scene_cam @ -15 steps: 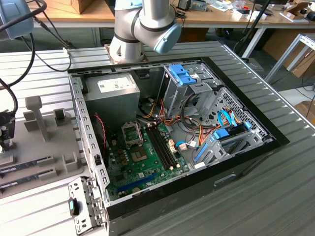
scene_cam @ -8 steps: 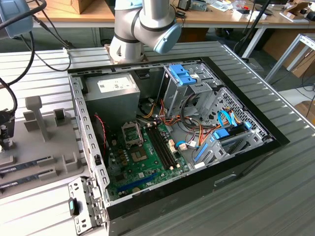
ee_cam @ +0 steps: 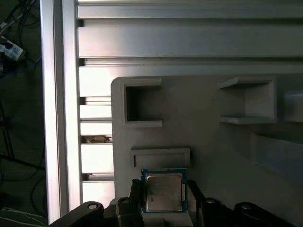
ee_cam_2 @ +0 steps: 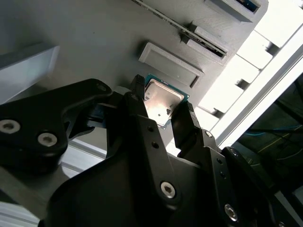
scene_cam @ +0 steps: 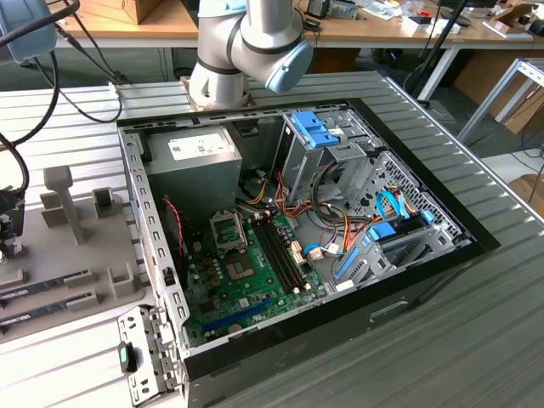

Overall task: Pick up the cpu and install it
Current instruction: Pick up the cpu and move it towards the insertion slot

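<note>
The cpu [ee_cam_2: 163,100] is a small square chip with a silver top and a green rim. It sits between my gripper's [ee_cam_2: 162,108] two black fingers, which press on two opposite edges of it. In the first wrist view the cpu [ee_cam: 164,191] and gripper [ee_cam: 164,195] are over the grey holder tray [ee_cam: 213,156], close to a shallow rectangular pocket. In the exterior view my gripper [scene_cam: 8,223] is at the far left edge, over the grey tray [scene_cam: 51,255]. The open computer case [scene_cam: 297,229] lies to its right, with the green motherboard [scene_cam: 242,285] and its raised socket frame [scene_cam: 228,228].
The tray carries upright grey blocks [scene_cam: 64,200] and slots with long narrow sticks [scene_cam: 42,285]. The power supply box [scene_cam: 191,166] and drive cages [scene_cam: 327,144] fill the back of the case. Cables [scene_cam: 51,85] hang at the left. The arm's base [scene_cam: 225,59] stands behind the case.
</note>
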Controlling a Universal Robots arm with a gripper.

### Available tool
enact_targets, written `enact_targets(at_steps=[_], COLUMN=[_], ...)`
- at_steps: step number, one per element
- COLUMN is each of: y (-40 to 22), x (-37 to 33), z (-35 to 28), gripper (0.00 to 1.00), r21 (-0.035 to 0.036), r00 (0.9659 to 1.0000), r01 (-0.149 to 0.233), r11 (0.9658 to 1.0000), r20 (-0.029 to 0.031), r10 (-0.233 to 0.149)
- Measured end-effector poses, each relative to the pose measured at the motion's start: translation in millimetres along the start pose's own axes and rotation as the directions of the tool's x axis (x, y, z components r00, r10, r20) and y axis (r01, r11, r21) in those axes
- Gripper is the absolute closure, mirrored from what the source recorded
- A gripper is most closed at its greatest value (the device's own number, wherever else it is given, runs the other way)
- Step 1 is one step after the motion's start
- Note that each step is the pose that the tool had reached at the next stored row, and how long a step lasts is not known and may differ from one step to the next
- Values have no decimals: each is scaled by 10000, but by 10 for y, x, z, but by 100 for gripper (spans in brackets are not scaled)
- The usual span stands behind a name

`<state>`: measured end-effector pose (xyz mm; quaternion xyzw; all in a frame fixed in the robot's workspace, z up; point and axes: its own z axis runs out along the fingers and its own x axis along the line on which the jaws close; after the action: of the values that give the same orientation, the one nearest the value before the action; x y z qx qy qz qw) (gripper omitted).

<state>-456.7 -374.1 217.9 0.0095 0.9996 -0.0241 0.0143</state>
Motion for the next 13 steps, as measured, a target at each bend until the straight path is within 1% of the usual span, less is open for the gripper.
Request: enact_targets(at_steps=[9,13], y=[-2,-4], x=[-1,-3], z=[-48,-93], gripper=[53,53], r21=[-14,-28], r00=[10000,10000], r01=[0,-1], r11=[10000,10000], r20=[0,0], r10=[0,1])
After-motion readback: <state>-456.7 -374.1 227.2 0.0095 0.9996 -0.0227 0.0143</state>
